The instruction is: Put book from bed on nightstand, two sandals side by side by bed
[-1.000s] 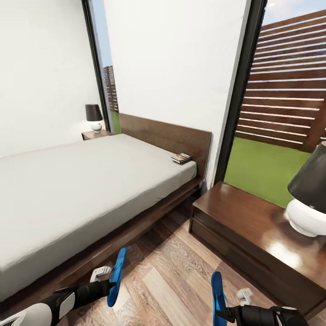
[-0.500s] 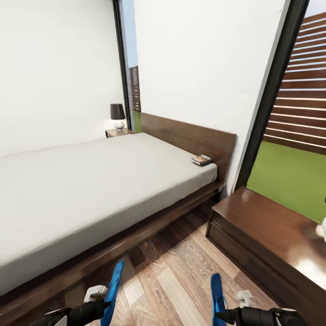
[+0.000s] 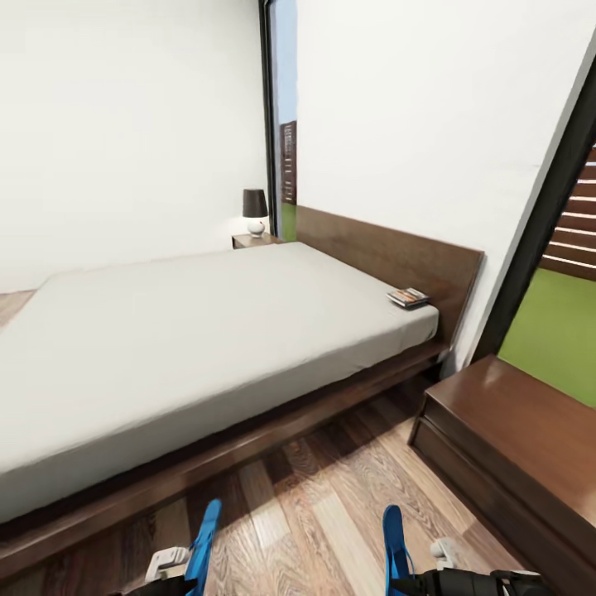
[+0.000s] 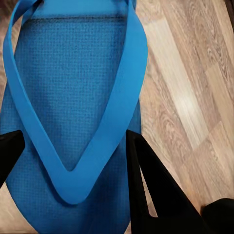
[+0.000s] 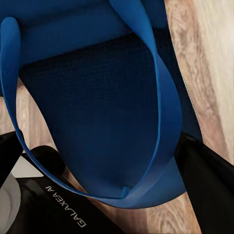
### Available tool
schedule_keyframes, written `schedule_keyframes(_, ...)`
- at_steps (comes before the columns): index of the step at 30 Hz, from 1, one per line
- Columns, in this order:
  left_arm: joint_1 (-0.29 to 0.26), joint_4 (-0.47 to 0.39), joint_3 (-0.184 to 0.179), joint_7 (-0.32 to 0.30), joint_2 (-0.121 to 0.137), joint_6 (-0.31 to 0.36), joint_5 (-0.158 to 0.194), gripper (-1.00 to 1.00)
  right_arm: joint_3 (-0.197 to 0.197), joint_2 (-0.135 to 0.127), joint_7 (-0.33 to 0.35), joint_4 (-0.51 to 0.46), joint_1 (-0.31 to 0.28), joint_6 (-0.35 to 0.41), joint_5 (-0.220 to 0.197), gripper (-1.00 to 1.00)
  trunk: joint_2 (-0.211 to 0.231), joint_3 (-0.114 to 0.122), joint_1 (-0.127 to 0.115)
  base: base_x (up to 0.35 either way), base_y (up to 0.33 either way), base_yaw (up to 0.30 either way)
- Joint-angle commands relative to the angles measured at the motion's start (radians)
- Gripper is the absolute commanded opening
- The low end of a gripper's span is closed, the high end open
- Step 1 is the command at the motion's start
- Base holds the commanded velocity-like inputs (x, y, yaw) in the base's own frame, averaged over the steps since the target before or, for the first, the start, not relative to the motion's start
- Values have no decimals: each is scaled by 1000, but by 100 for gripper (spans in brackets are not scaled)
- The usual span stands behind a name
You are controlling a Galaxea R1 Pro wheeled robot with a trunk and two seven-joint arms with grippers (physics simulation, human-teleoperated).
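Note:
Each gripper holds one bright blue sandal edge-up above the plank floor. My left gripper (image 3: 192,571) is shut on the left sandal (image 3: 204,546), whose sole and strap show close up in the left wrist view (image 4: 73,112) between black fingers (image 4: 146,185). My right gripper (image 3: 406,579) is shut on the other sandal (image 3: 393,542), seen close (image 5: 102,112). The bed (image 3: 207,331) lies ahead with its off-white mattress. The book (image 3: 408,297) rests at the mattress's far right corner by the headboard. One nightstand (image 3: 513,439) stands at right, another (image 3: 252,240) at the far side.
A small lamp (image 3: 255,212) with a black shade sits on the far nightstand. Bare wood floor (image 3: 331,488) runs between the bed frame and the near nightstand. A tall black-framed window (image 3: 546,215) at right looks onto grass and a slatted fence.
The whole view has swung left: bed, book and near nightstand shifted right in the picture, and the near lamp left the view. Both sandals stay gripped, lower in the picture.

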Motion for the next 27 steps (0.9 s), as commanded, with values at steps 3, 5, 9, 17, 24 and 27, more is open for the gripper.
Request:
schedule_keyframes(3, 0, 0, 9, -3, -2, -2, -13, -100, -8, 1, 7, -1, -1, 11, 5, -100, 0, -1, 0, 0, 0, 292)
schedule_keyframes(5, 0, 0, 9, -3, -2, -2, -12, -100, -8, 1, 7, -1, -1, 11, 5, -100, 0, -1, 0, 0, 0, 292)
schedule_keyframes(9, 0, 0, 9, -3, -2, -2, -13, -100, -8, 1, 7, -1, -1, 11, 5, -100, 0, -1, 0, 0, 0, 292)
schedule_keyframes(17, 1, 0, 9, -3, -2, -2, -13, -100, -8, 1, 7, -1, -1, 11, 5, -100, 0, -1, 0, 0, 0, 292)
schedule_keyframes(24, 1, 0, 9, -3, -2, -2, -12, -100, -8, 2, 7, -1, -1, 11, 5, -100, 0, -1, 0, 0, 0, 292)
schedule_keyframes(27, 1, 0, 9, -3, -2, -2, -12, -100, -9, 2, 7, -1, -1, 11, 5, -100, 0, -1, 0, 0, 0, 292)
